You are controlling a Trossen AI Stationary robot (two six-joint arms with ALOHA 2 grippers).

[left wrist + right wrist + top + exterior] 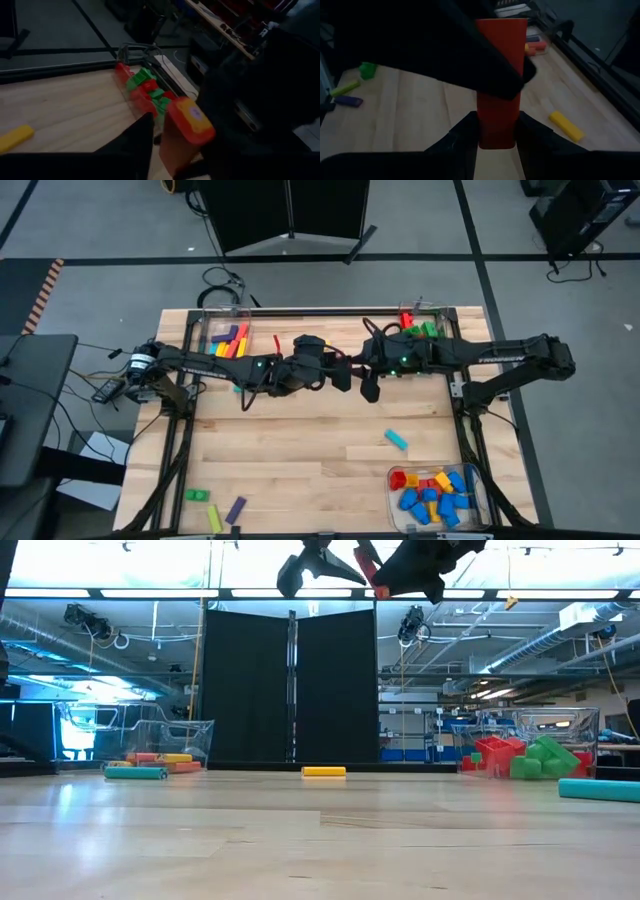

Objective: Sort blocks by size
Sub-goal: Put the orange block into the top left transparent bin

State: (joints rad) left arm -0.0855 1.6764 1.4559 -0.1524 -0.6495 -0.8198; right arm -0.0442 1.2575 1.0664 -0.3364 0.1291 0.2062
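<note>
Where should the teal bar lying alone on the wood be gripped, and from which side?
At its middle, across the two long sides, coming straight down with the pincer turned to match its slant. The teal bar lies flat, bare table all round, so nothing blocks the fingers. For now the right pincer looks shut on a red block and the left pincer is still closing on it.

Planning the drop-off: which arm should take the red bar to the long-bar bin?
Left, probably: the long-bar bin sits at the left arm's corner. The right gripper clamps the red bar mid-table, beside the left gripper.
</note>
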